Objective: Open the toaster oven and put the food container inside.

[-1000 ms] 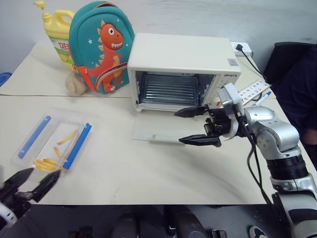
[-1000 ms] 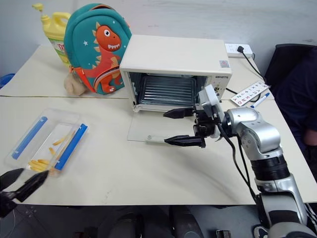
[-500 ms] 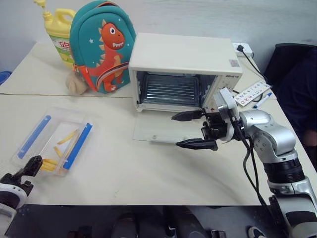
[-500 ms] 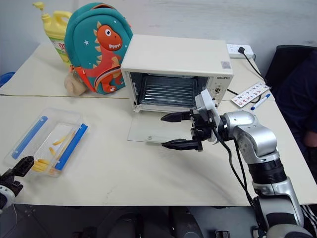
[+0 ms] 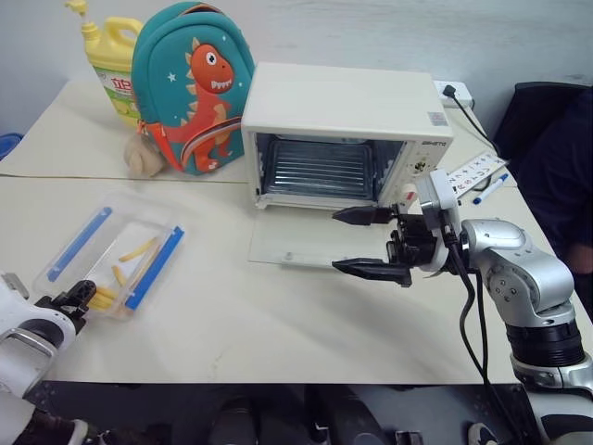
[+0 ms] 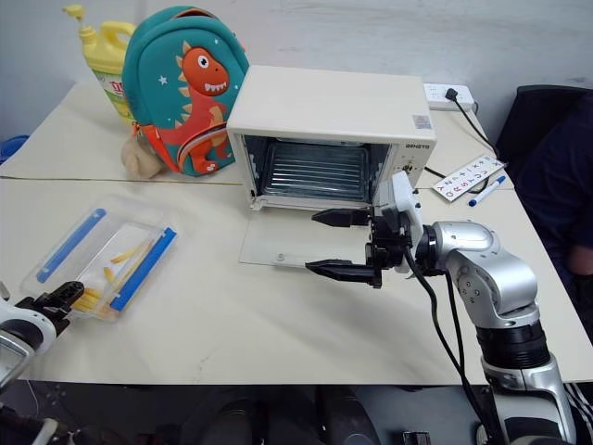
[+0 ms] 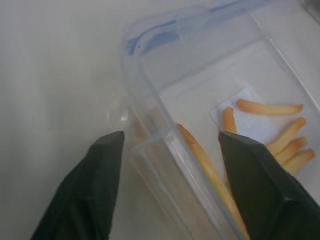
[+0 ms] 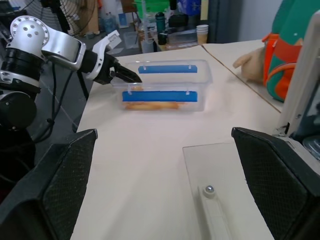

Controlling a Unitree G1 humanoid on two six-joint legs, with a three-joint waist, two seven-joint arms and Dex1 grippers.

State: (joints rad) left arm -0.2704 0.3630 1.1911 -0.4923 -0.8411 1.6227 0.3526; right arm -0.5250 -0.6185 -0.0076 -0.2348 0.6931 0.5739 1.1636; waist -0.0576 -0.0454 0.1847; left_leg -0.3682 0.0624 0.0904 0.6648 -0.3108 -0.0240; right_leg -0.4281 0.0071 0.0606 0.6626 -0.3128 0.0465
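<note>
1 toaster oven (image 5: 345, 120); 1 food container (image 5: 111, 262); 2 grippers

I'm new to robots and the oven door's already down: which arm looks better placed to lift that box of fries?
The left. Its gripper already straddles the food container's near end wall, while the right gripper hovers open above the toaster oven's lowered door.

Clear glossy plastic food container (image 5: 113, 262), glass-doored toaster oven (image 5: 345, 137) – smooth cream shell, matt table (image 5: 278, 306), fabric backpack (image 5: 192, 86)

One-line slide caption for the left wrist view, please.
Left gripper fingers straddle the near end wall of the clear food container holding fries.
</note>
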